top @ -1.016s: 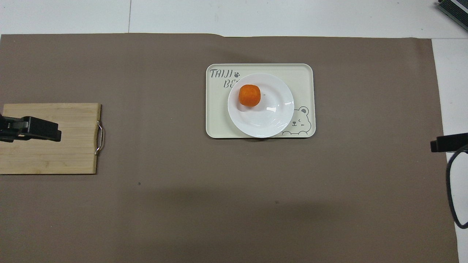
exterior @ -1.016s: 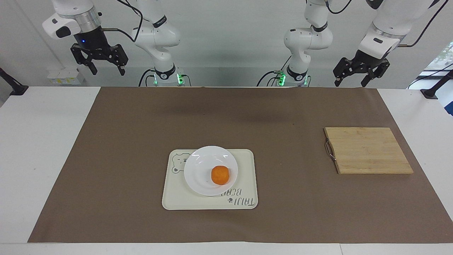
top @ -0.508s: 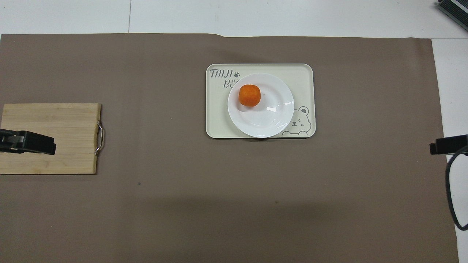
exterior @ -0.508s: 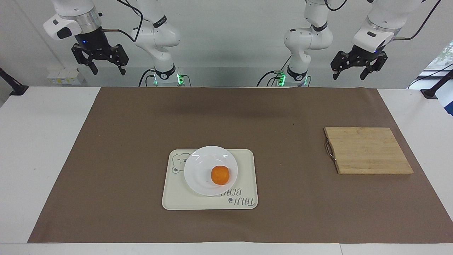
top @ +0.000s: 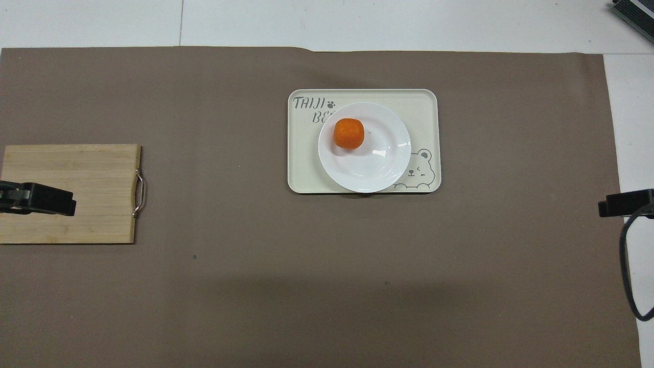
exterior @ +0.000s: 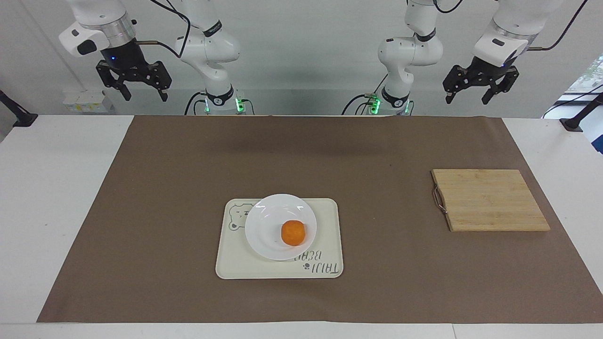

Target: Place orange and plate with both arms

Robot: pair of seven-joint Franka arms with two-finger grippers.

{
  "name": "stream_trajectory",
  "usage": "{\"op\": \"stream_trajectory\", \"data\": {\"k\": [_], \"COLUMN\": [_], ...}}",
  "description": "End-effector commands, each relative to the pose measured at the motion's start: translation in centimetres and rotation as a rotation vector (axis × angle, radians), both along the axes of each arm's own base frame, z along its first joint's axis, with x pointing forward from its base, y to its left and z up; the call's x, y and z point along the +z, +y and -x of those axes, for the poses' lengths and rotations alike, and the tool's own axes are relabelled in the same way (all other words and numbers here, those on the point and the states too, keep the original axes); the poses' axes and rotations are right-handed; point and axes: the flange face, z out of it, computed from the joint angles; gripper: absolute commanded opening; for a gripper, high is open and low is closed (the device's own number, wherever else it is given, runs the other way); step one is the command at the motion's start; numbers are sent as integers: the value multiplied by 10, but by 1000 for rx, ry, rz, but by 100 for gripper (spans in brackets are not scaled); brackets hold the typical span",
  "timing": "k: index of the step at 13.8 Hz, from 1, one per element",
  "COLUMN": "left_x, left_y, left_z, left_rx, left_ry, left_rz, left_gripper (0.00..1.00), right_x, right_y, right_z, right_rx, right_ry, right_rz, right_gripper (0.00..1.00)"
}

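Observation:
The orange (exterior: 293, 232) lies on the white plate (exterior: 266, 226), toward the plate's rim farther from the robots. The plate rests on a cream bear tray (exterior: 326, 221) in the middle of the table. Both show in the overhead view: the orange (top: 349, 133) on the plate (top: 378, 166). My left gripper (exterior: 468, 99) hangs open and empty high over the left arm's end of the table; in the overhead view (top: 38, 198) it covers part of the cutting board. My right gripper (exterior: 143, 96) hangs open and empty high over the right arm's end, its tip at the overhead view's edge (top: 623, 202).
A wooden cutting board (exterior: 490, 200) with a metal handle lies toward the left arm's end of the table. A brown mat (exterior: 188, 165) covers most of the white table. The tray (top: 424, 105) has "TAIJI BEAR" lettering.
The left gripper has risen and drawn back toward the robots over the cutting board. The right gripper has shifted only slightly. The orange, plate and tray have not moved.

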Motion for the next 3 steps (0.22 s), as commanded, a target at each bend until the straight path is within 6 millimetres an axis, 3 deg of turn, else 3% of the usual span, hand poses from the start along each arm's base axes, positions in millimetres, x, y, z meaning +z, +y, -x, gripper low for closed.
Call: {"op": "stream_trajectory", "data": {"k": [1, 3], "left_x": [6, 4], "left_y": [2, 1], "left_z": [0, 0], "left_rx": [-9, -11], "left_ry": [-25, -26], "left_rz": [0, 7], "left_gripper": [100, 100], "right_x": [-1, -1], "right_y": [-8, -8], "right_z": [3, 3], "right_rx": [49, 44], "right_ry": [-10, -8], "right_rz": [32, 29], "right_gripper": [100, 100]}}
